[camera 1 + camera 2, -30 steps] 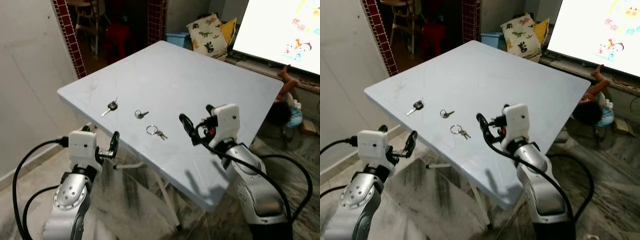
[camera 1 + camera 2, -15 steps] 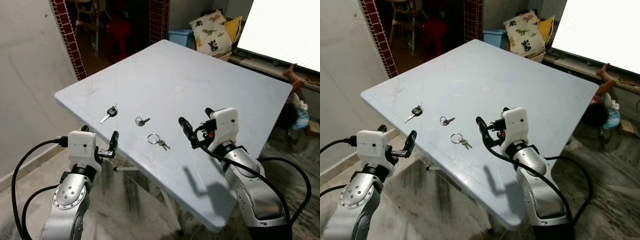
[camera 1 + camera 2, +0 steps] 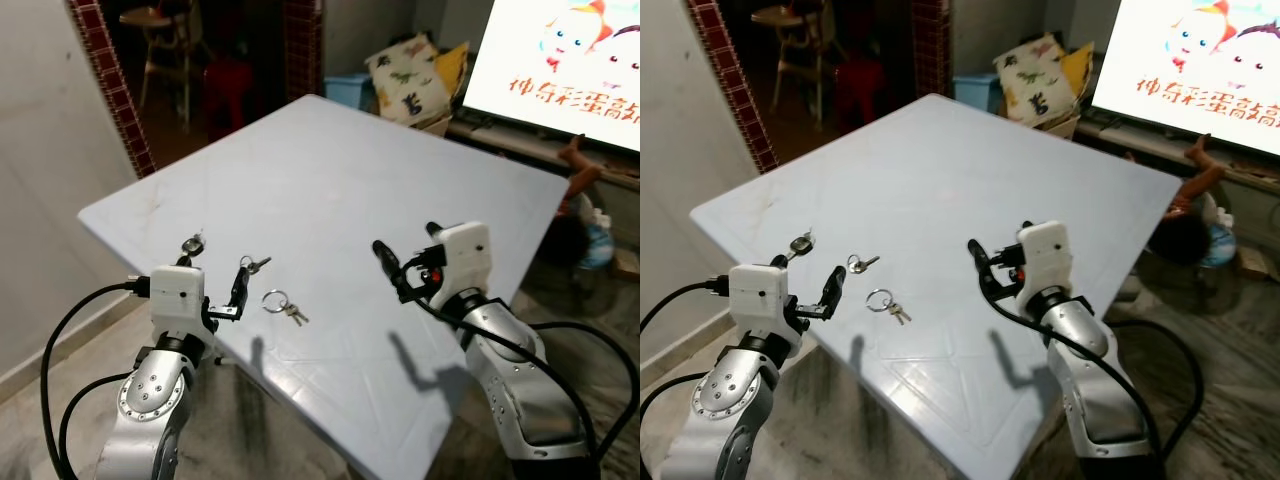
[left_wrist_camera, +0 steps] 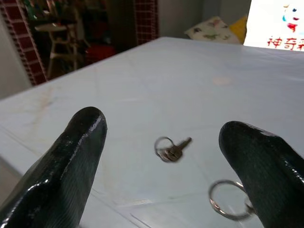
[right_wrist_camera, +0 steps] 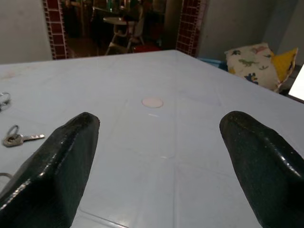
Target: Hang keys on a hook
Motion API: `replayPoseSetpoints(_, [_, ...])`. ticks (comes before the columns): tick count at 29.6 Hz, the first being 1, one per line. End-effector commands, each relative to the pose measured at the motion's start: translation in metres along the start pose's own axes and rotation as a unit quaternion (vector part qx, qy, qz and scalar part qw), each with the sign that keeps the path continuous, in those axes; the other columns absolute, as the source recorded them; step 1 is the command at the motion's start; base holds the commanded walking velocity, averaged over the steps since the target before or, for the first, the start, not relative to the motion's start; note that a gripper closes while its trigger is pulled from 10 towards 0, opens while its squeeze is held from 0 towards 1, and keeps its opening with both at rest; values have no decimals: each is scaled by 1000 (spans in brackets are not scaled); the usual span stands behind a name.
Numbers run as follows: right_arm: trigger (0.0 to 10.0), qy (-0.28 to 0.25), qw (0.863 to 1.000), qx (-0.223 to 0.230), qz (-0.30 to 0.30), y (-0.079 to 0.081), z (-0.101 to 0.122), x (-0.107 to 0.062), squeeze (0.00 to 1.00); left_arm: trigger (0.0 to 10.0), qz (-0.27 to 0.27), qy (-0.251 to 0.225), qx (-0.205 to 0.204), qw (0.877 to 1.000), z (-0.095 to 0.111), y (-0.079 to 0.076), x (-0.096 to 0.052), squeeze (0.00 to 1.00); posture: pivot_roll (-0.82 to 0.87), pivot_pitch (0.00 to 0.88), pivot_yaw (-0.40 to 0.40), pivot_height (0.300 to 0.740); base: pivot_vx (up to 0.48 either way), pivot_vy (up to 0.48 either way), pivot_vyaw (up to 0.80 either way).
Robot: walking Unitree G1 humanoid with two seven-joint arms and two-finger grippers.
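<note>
Three sets of keys sit in a loose row on the pale blue square plastic table (image 3: 330, 160), all toward its left front edge. Farthest left is the black-headed key (image 3: 191, 243), right by the edge. Just right of it is the small silver key on a ring (image 3: 253, 264), and right of that, a bit nearer the robot, the large silver ring with small keys (image 3: 282, 304).

The left gripper (image 3: 236, 293) hangs over the table edge between the black-headed key and the small silver key, fingers spread. The right gripper (image 3: 392, 270) hovers over the table well right of the keys, spread too.

Behind the table, a dinosaur-print cushion (image 3: 407, 73) sits left of a lit screen (image 3: 560, 55).
</note>
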State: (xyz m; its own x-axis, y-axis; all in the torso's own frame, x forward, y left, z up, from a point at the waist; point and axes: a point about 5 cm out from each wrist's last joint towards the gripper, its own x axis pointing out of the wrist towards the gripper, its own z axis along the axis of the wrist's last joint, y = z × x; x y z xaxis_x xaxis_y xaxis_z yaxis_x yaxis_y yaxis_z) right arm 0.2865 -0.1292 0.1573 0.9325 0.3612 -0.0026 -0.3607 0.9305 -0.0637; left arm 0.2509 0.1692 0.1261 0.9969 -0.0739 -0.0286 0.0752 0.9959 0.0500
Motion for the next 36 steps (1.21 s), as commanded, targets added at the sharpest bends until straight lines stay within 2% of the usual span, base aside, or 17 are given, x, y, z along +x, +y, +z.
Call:
replayPoseSetpoints(1, [10000, -4, 1000, 4, 28, 10, 4, 2, 0, 10000, 28, 4, 11, 1000, 0, 11, -5, 0, 25, 0, -3, 740, 0, 0, 0])
replayPoseSetpoints(9, [10000, 22, 998, 4, 67, 19, -3, 0, 0, 10000, 67, 15, 28, 997, -1, 22, -22, 0, 50, 0, -2, 740, 0, 0, 0])
replayPoseSetpoints(12, [10000, 63, 994, 12, 83, 23, -13, -3, 0, 10000, 70, 26, 21, 997, -3, 24, -30, 0, 60, 0, -2, 740, 0, 0, 0])
replayPoseSetpoints(13, [10000, 80, 992, 8, 93, 26, -18, -3, 0, 10000, 65, 33, 14, 997, -5, 24, -34, 0, 64, 0, -2, 740, 0, 0, 0])
replayPoseSetpoints(20, [10000, 92, 991, 14, 100, 30, -22, 2, 0, 10000, 34, 53, 10, 998, -9, 19, -45, 0, 86, 0, -1, 740, 0, 0, 0])
replayPoseSetpoints(25, [10000, 142, 974, 8, 175, 48, -33, 4, 0, 10000, -1, 75, 12, 997, -11, 16, -61, 0, 104, 0, 6, 740, 0, 0, 0])
replayPoseSetpoints(31, [10000, 126, 976, 5, 176, 56, -25, 20, 0, 10000, 7, 91, 15, 996, -15, 23, -72, 0, 125, 0, -4, 740, 0, 0, 0])
replayPoseSetpoints(36, [10000, 125, 973, 3, 193, 66, -26, 24, 0, 10000, 13, 95, 20, 995, -16, 26, -73, 0, 131, 0, -11, 740, 0, 0, 0])
